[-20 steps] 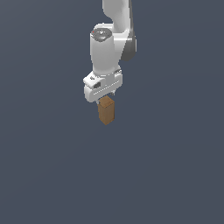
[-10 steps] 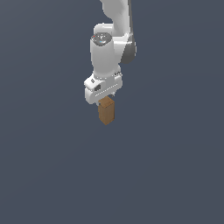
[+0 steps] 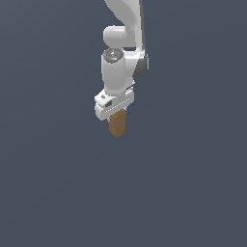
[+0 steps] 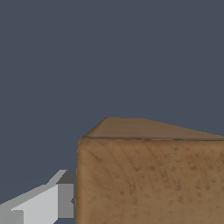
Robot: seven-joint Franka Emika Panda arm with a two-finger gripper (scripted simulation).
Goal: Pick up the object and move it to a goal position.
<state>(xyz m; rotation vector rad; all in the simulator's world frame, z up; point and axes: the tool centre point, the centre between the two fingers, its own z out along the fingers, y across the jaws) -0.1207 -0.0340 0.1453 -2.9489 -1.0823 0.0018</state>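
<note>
Gripper hangs from the white arm in the exterior view, clamped on the top of 1 brown block, which juts below it, not yet lifted. Wrist view: the block fills the foreground, 1 grey finger pressed against its side.

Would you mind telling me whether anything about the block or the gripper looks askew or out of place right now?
Nothing stands out. The brown block stands upright beneath the white gripper, its upper end hidden in the jaws, with no visible damage. One finger sits against its side in the wrist view. No goal marker shows around it.
</note>
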